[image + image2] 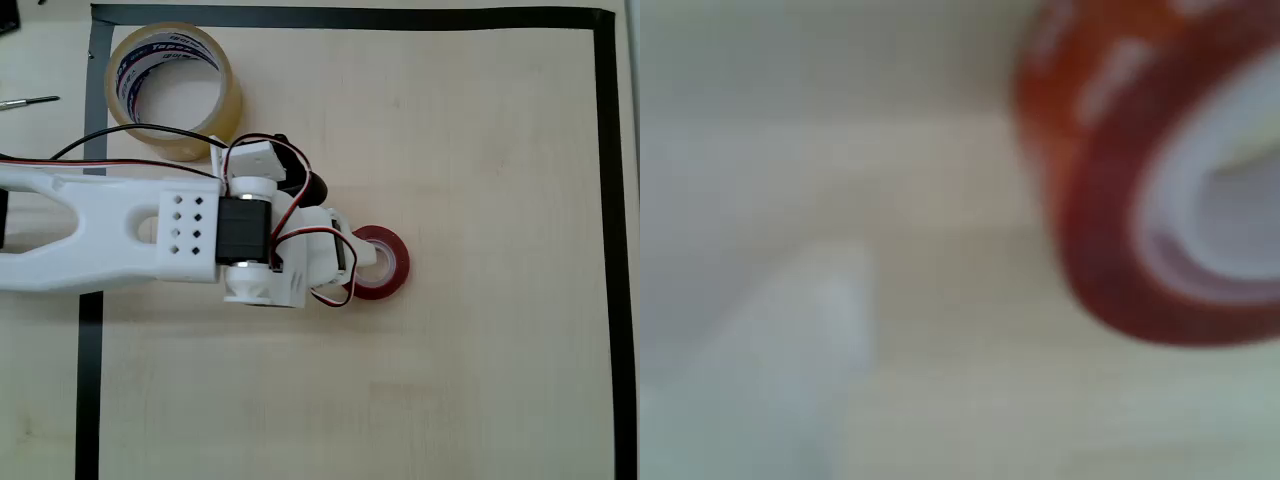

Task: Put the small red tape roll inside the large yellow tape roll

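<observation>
Item one, the small red tape roll (388,262): a glossy red ring with a white core, lying flat on the pale wooden table (480,150) a little right of centre in the overhead view. Its left side is overlapped by the front of the arm. In the wrist view the same roll (1110,200) looms large and blurred at the upper right, red band outside, white core within. Item two, the large yellow tape roll (172,92): a tall ring of translucent tan tape, white inside with blue and red lettering, standing on the table at the upper left of the overhead view, just inside the corner of the border and well apart from the red roll. Item three, the white arm (120,230): it reaches in from the left edge of the overhead view, black servo at mid-length, red, black and white wires looping over it. Item four, the pincer (352,262): it sits at the arm's front end, right at the left rim of the red roll; from above one white fingertip shows over the roll's hole, and in the wrist view one pale finger (800,360) shows as a blur at lower left, beside the roll and apart from it. I cannot tell whether the pincer is open or closed. Item five, black tape border (604,200): it frames the work area along top, left and right. Item six, a thin dark pen-like tool (30,101) lying outside the border at far left.
</observation>
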Robot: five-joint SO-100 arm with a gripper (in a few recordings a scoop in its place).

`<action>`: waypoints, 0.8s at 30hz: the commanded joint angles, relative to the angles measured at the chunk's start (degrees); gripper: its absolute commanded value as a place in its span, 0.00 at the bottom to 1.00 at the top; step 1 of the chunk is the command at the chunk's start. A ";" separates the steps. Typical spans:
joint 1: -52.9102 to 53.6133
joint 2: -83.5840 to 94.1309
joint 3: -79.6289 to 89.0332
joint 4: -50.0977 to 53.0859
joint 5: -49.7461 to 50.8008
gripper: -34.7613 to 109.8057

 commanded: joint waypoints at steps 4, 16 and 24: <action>3.52 1.76 -10.81 7.56 1.32 0.42; 1.14 -2.11 -11.34 7.56 2.55 0.42; -0.97 -4.48 -16.35 7.65 4.92 0.42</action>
